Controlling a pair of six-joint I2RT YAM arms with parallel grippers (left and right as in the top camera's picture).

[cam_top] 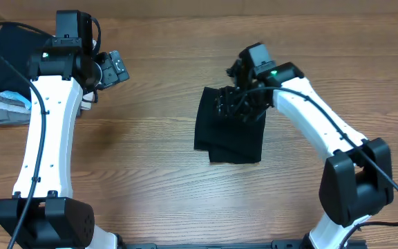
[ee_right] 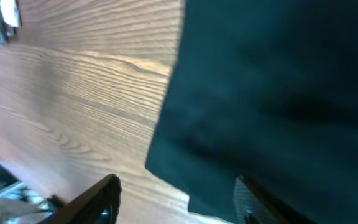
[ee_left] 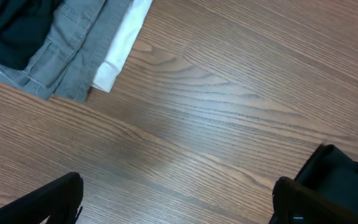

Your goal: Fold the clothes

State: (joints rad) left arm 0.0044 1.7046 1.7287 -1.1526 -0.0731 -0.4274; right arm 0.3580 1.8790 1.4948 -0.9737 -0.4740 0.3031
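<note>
Right fingers (ee_right: pixel 98 202) stand parted, the folded shirt (cam_top: pixel 230 131) well beneath them; on lifting, the tips would clear the cloth and not undo the fold. Left fingers (ee_left: pixel 55 199) wide open, empty.

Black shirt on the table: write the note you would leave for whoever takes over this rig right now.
Left gripper: open and empty, parked at the far left near the pile of folded garments.
Right gripper: open, well above the far edge of the black shirt, gripping nothing.
Shirt: mid-table, folded into a compact rectangle; its near edge looks uneven, with a layer sticking out.
Done: the folding itself appears finished.
Left: lift the right arm clear, and probably square up the near edge.
</note>
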